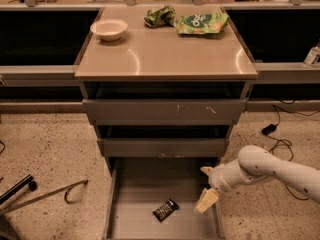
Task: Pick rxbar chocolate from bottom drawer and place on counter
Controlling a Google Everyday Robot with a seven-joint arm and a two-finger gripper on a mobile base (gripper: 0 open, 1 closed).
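Since nothing is gripped between them, the pale fingers of the gripper are seen spread apart, one raised and one angled down, above the right side of the bottom drawer. That spread is judged to be readiness for a grasp. The rxbar chocolate is laid flat and skewed on the drawer's floor, near its middle, apart from the gripper. Bare floor is seen around the bar, so room for a descent is offered; the drawer's right wall, just beside the lower finger, is the edge to be minded. The white arm is extended in from the drawer's right. Above the drawer, open surface is offered on the counter; a bowl, a crumpled green wrapper and a green snack bag are set at the side farthest from the drawer's open front.
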